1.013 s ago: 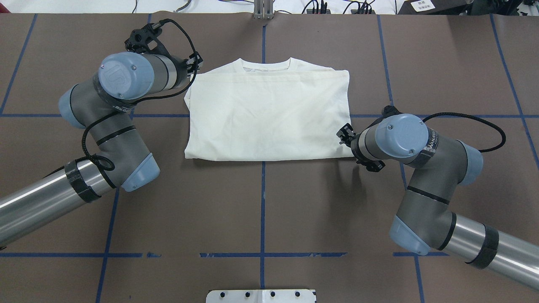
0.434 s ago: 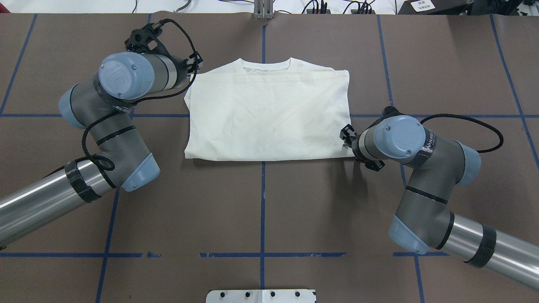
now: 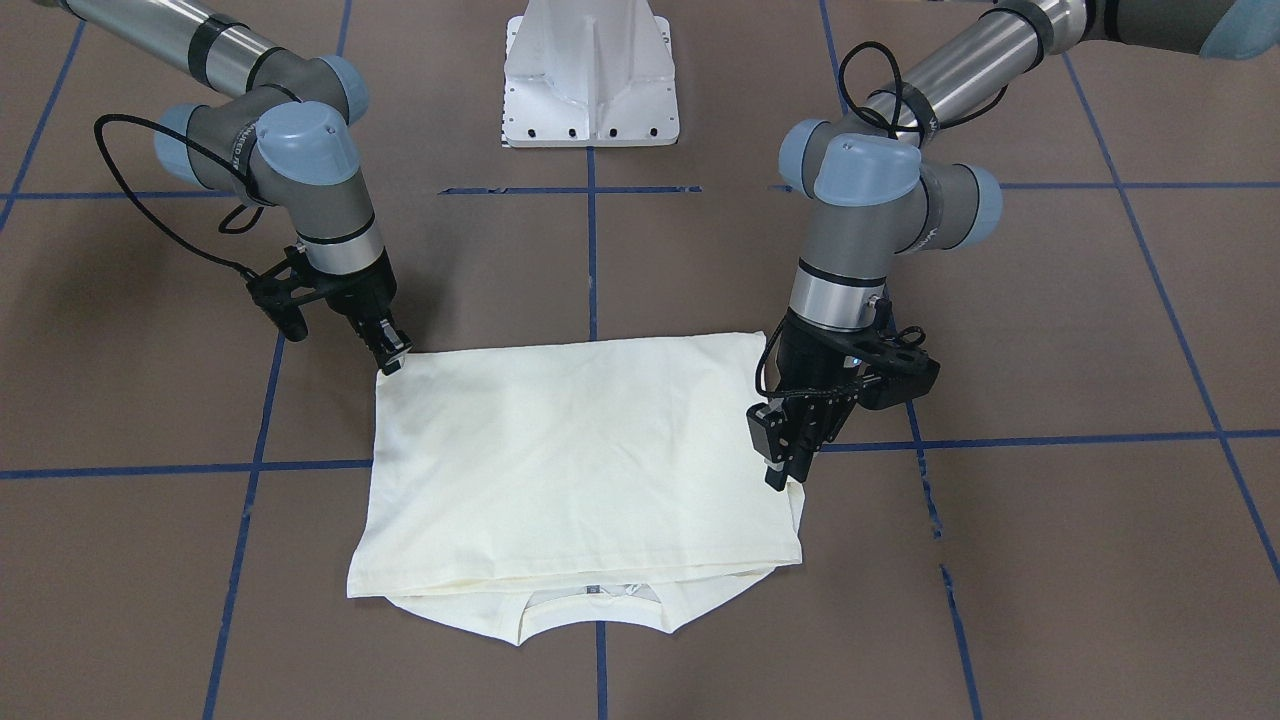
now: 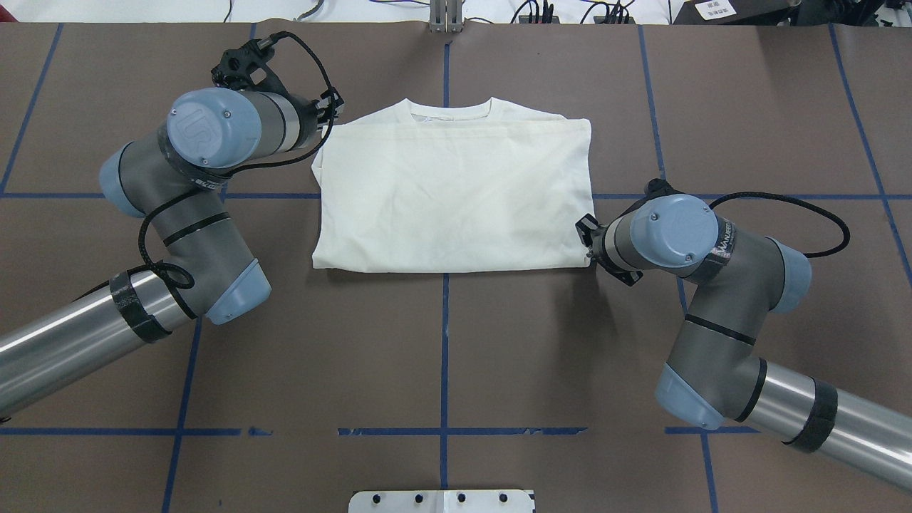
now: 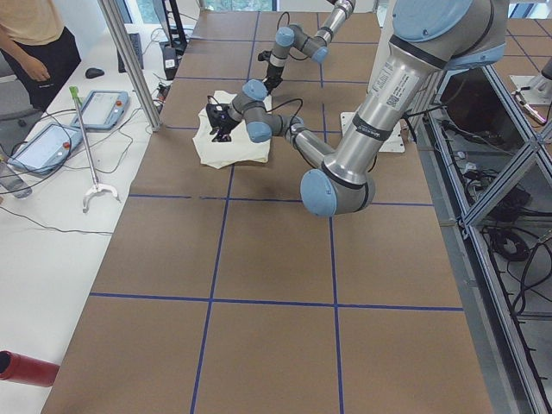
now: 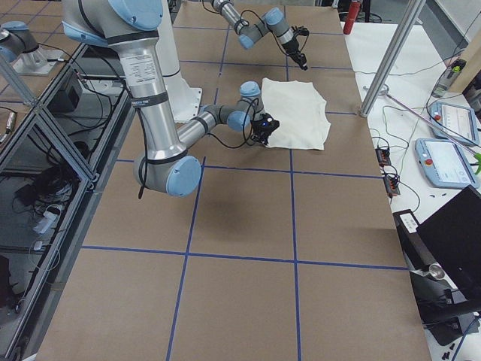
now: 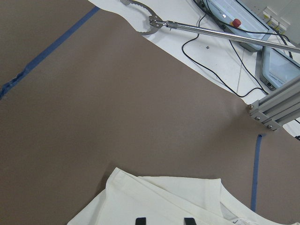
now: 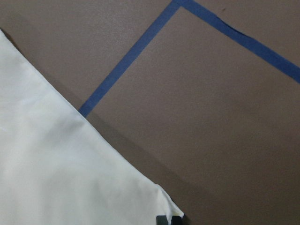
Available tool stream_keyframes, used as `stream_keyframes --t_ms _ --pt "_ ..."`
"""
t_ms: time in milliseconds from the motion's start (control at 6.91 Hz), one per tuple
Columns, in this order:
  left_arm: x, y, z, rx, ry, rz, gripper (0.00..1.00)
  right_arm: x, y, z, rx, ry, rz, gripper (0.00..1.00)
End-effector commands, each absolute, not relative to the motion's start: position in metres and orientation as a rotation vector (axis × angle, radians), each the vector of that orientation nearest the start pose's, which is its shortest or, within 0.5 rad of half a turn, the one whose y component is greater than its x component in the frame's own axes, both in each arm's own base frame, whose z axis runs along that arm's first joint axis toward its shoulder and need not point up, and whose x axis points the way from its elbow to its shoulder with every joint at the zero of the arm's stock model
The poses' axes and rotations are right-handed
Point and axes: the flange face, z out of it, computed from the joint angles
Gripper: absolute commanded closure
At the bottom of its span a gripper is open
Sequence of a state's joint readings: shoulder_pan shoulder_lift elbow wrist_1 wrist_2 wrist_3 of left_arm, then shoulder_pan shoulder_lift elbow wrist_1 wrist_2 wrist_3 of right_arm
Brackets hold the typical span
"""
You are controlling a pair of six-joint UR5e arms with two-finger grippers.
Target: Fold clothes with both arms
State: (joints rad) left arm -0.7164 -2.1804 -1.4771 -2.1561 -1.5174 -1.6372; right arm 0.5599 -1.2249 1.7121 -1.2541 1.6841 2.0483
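The cream T-shirt (image 4: 456,199) lies folded flat on the brown table, plain side up, with its collar (image 4: 449,108) at the far edge. My left gripper (image 4: 329,112) sits at the shirt's far-left corner. In the left wrist view its two fingertips (image 7: 140,221) are apart above the cloth (image 7: 187,201), so it is open. My right gripper (image 4: 586,239) is at the near-right corner. There its fingertips (image 8: 161,219) stand nearly together on the cloth's very tip (image 8: 56,164). From across the table, only the right gripper (image 3: 395,358) touches the shirt (image 3: 580,450).
The white pedestal base (image 3: 590,80) stands behind the shirt on the robot's side. Blue tape lines (image 4: 445,342) cross the brown table cover. Beyond the far edge are an aluminium post (image 5: 129,60), a grabber tool (image 5: 86,147), tablets and a standing person (image 5: 34,34).
My right arm has shifted a little toward the shirt and its gripper has come down onto the near-right corner. The left arm and the shirt have not moved.
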Motion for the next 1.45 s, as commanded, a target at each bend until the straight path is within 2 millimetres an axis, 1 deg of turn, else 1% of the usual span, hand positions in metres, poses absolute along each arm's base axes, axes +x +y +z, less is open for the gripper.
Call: stream_keyframes --t_ms 0,145,290,434,579,724,869,1013,1158,1303 --pt "0.452 -0.574 0.271 0.406 1.062 -0.726 0.61 -0.462 -0.434 0.352 -0.081 -0.884 0.925 1.00" --pt "0.447 -0.568 0.258 0.410 1.090 -0.719 0.61 -0.438 -0.414 0.326 -0.099 -0.928 0.905 1.00" --pt "0.444 -0.553 0.245 0.325 1.151 -0.685 0.61 -0.410 -0.363 0.321 -0.133 -0.909 0.857 1.00" --pt "0.438 -0.542 0.229 0.283 1.194 -0.669 0.60 -0.398 -0.300 0.312 -0.175 -0.886 0.776 1.00" --pt "0.440 -0.536 0.224 0.268 1.207 -0.656 0.56 -0.390 -0.249 0.293 -0.227 -0.854 0.723 1.00" --pt "0.438 -0.524 0.211 0.214 1.247 -0.606 0.53 -0.386 -0.198 0.282 -0.268 -0.785 0.637 1.00" --pt "0.445 -0.511 0.207 0.108 1.276 -0.634 0.50 -0.394 -0.154 0.278 -0.307 -0.722 0.553 1.00" --pt "0.458 -0.483 0.195 0.036 1.314 -0.646 0.50 -0.405 -0.120 0.283 -0.326 -0.668 0.486 1.00" --pt "0.454 -0.449 0.201 -0.005 1.327 -0.632 0.48 -0.412 -0.109 0.286 -0.277 -0.666 0.479 0.07" --pt "0.449 -0.437 0.204 -0.019 1.306 -0.634 0.46 -0.407 -0.135 0.290 -0.185 -0.657 0.550 0.00"
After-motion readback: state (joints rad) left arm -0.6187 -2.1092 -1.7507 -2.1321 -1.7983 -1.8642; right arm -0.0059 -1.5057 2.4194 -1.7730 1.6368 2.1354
